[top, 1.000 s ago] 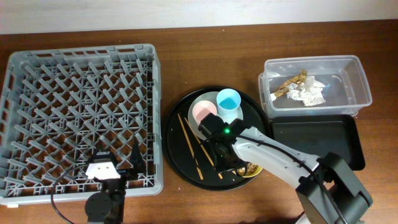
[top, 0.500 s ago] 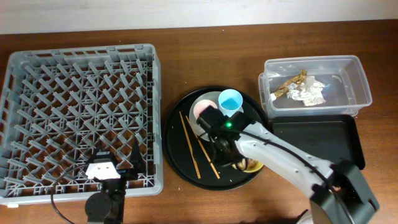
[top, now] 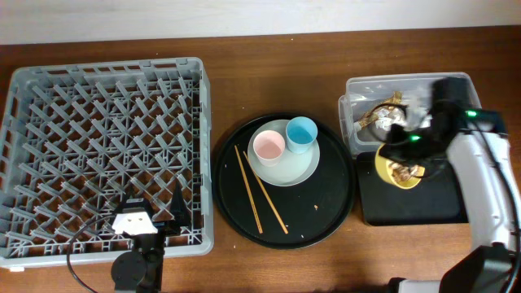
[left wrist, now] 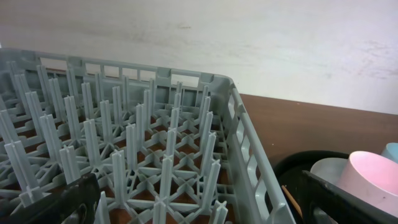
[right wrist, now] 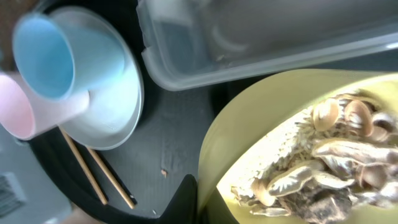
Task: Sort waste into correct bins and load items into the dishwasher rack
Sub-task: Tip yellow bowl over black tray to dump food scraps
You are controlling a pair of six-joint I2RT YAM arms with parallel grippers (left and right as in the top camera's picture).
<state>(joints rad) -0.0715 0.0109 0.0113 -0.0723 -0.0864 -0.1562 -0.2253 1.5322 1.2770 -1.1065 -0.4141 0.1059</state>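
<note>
The dishwasher rack (top: 106,146) fills the bench's left end. The left gripper (left wrist: 211,205) sits at its near edge, fingers spread and grasping nothing. Near the right edge, above the shallow black tray (top: 431,207) beside the clear tub (top: 464,106), the right gripper (top: 404,145) clenches the yellow bowl (top: 399,169) by its rim. Food scraps (right wrist: 336,155) lie inside. The step in hand looks like emptying the scraps, so the next move calls for tipping the bowl over the tray.

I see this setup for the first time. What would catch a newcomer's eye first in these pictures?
The large grey dishwasher rack fills the left side. At the right, the right hand holds a yellow bowl of brown food scraps over the shallow black tray. Between them, a round black tray carries a white plate, a pink cup, a blue cup and chopsticks.
</note>
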